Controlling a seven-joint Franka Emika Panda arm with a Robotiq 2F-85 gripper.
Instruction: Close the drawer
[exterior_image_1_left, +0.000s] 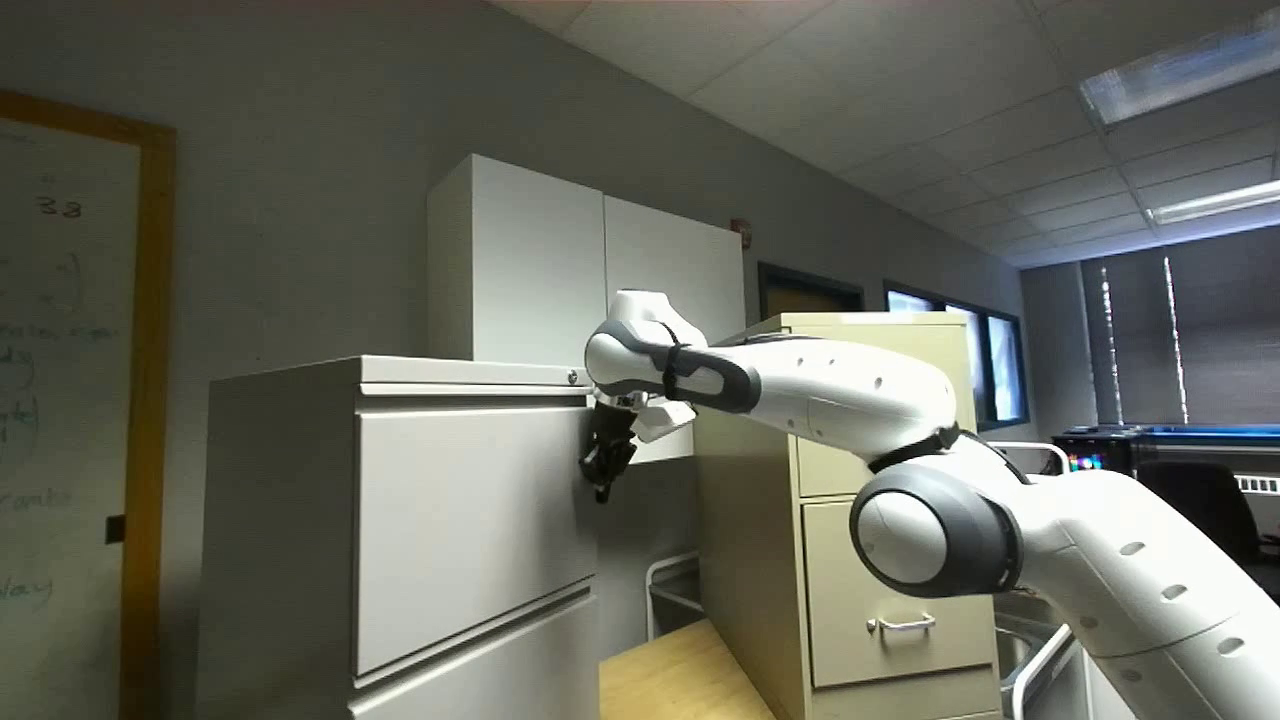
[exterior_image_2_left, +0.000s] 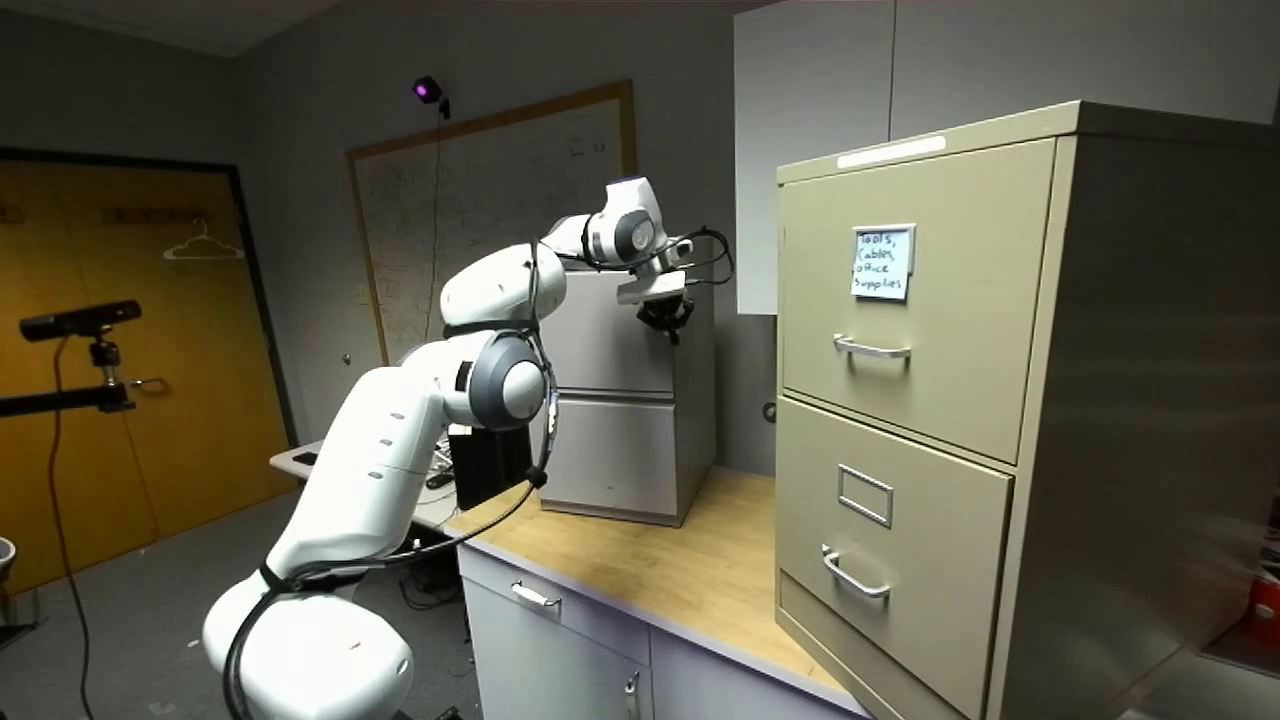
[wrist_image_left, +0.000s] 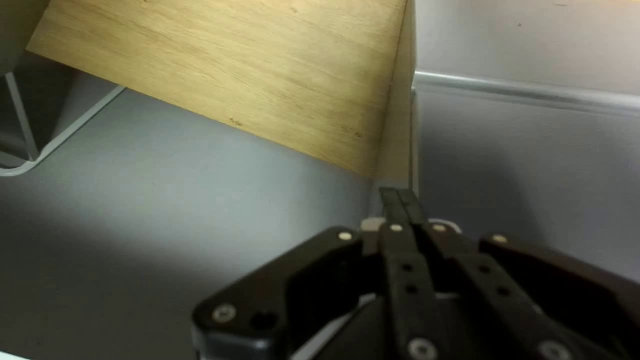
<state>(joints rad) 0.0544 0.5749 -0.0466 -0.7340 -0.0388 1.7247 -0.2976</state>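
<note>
I reach out with my arm (exterior_image_1_left: 830, 385), elbow bent, gripper (wrist_image_left: 397, 194) pointing down by the upper drawer (exterior_image_1_left: 465, 530) of the light-grey filing cabinet (exterior_image_1_left: 275, 520), jaws clenched together.

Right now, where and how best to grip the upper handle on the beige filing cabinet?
Mid-bar on the upper handle, coming straight at the beige drawer front. I'd put one jaw above, one below: the bar runs roughly horizontal and stands proud, fixed at its two ends. The gripper is shut, so open it first.
</note>
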